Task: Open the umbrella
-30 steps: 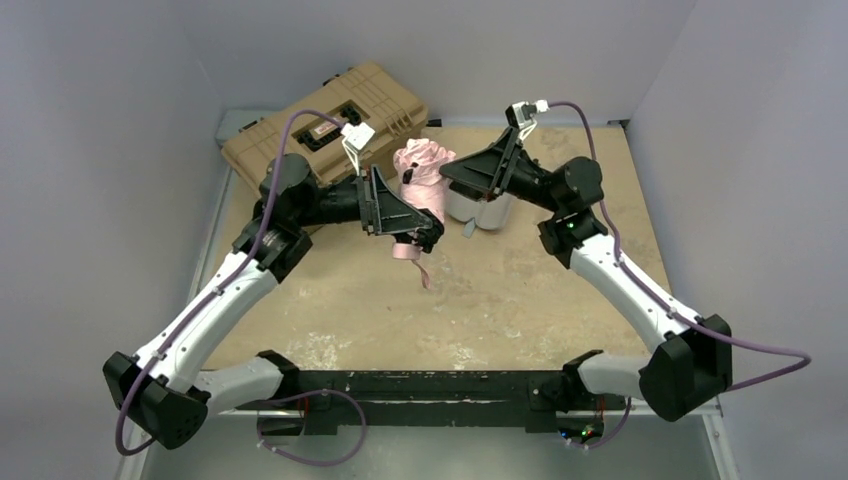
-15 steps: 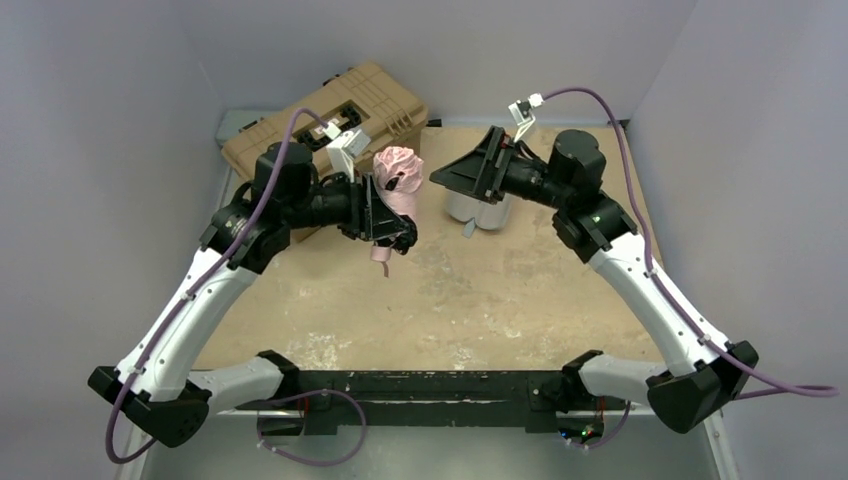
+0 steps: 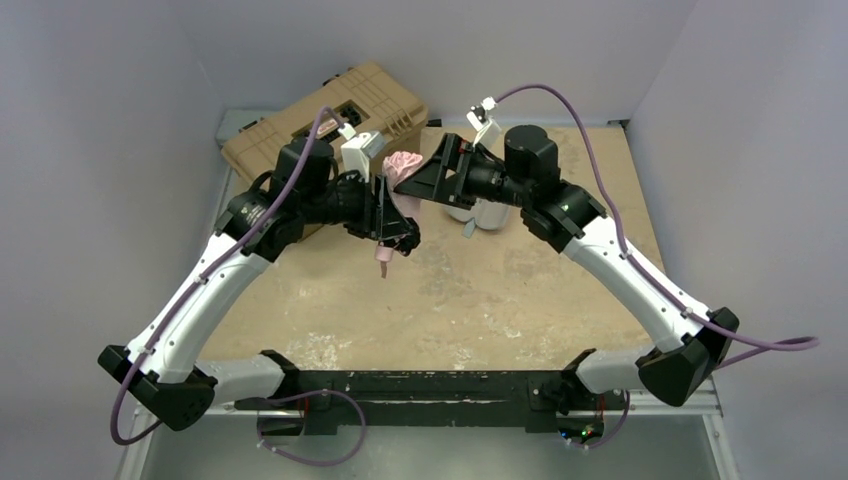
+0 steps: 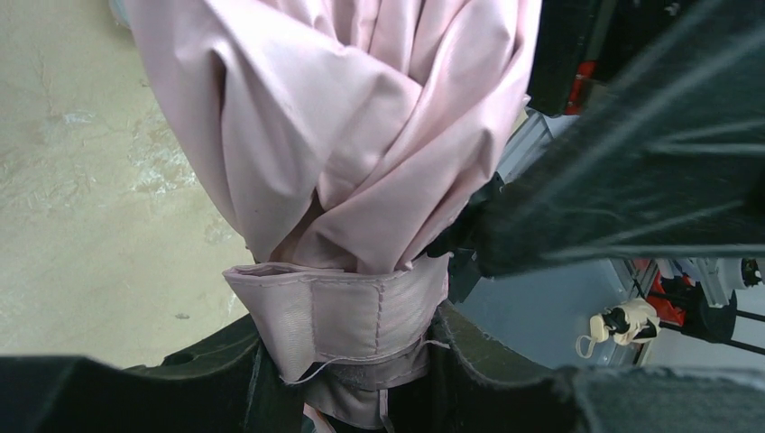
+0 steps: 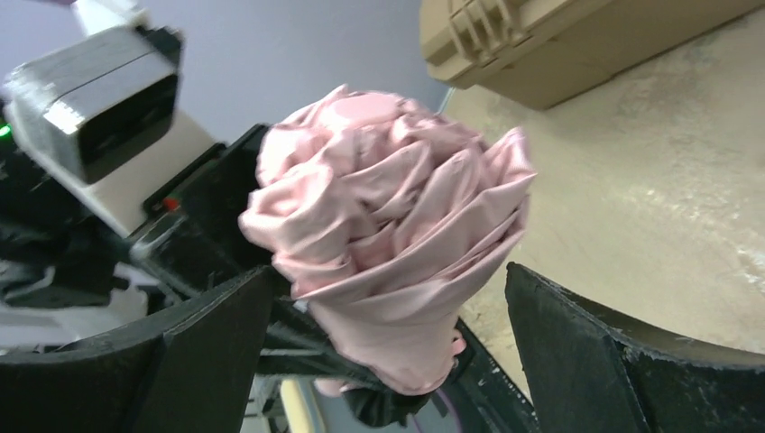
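The umbrella (image 3: pixel 402 172) is folded, a pale pink fabric bundle held off the table, its small pink handle (image 3: pixel 382 262) hanging toward the near side. My left gripper (image 3: pixel 396 236) is shut on it at the wrap strap (image 4: pixel 352 307), with the fabric (image 4: pixel 361 135) bunched above the fingers (image 4: pixel 225 383). My right gripper (image 3: pixel 412 186) is open. In the right wrist view its two black fingers (image 5: pixel 207 361) stand either side of the crumpled fabric end (image 5: pixel 388 216) without touching it; the gripper's midpoint (image 5: pixel 388 271) lies on the bundle.
A tan hard-shell toolbox (image 3: pixel 330 118) lies at the back left, also in the right wrist view (image 5: pixel 541 45). A white container (image 3: pixel 480 212) stands on the sandy table (image 3: pixel 500 290) behind the right arm. Grey walls close in on three sides.
My left arm has carried the umbrella slightly left and down. My right gripper has moved left from the white container until its open fingers straddle the umbrella's fabric end.
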Controlling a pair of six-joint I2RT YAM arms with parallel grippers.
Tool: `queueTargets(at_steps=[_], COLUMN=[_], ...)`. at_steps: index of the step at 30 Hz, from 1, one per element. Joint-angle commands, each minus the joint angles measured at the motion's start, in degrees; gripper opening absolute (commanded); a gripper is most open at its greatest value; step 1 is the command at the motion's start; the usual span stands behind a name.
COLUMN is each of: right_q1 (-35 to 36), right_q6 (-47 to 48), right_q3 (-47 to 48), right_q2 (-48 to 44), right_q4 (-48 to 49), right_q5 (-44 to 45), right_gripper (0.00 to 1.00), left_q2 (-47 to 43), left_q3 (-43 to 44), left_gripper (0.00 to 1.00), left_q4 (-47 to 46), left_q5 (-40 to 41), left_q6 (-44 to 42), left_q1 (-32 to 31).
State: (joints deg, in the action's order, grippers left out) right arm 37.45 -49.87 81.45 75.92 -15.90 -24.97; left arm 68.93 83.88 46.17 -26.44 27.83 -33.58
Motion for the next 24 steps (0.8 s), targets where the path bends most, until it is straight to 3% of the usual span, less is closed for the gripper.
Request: queueTargets(at_steps=[1, 10, 13, 16, 19, 20, 22, 24], right_q1=[0.3, 1.4, 1.9, 2.0, 2.0, 2.0, 2.0, 2.0], right_q6=[2.1, 0.5, 0.0, 0.2, 0.2, 0.2, 0.2, 0.2], right_q3=[3.9, 4.3, 4.4, 4.2, 3.1, 2.7, 2.0, 1.0], right_q2=[0.1, 2.7, 3.4, 3.4, 2.4, 1.9, 1.1, 0.0], right_q4=[-3.4, 0.5, 2.1, 2.1, 2.0, 1.9, 1.8, 1.7], right_q5=[5.7, 4.0, 3.2, 3.0, 3.4, 3.6, 3.6, 3.0], right_gripper=[0.99, 0.99, 0.92, 0.7, 0.33, 0.25, 0.1, 0.01], left_q2=[-0.4, 0.4, 0.4, 0.1, -0.4, -0.6, -1.1, -2.0], left_q3=[4.6, 4.3, 4.2, 4.3, 4.3, 4.4, 4.4, 4.6], left_gripper=[0.0, 0.0, 0.0, 0.0, 0.0, 0.1, 0.51, 0.77], left_q4=[-2.1, -2.4, -2.8, -3.0, -2.8, -2.5, -1.7, -0.3], left_q5=[-0.2, -3.8, -4.2, -4.0, -3.7, -3.6, -3.2, -1.8], left_q6=[-1.7, -3.1, -3.1, -3.1, -3.5, -3.6, -4.4, -5.4], left_q1=[-0.7, -2.5, -3.0, -3.1, -3.1, -3.1, -3.1, -3.0])
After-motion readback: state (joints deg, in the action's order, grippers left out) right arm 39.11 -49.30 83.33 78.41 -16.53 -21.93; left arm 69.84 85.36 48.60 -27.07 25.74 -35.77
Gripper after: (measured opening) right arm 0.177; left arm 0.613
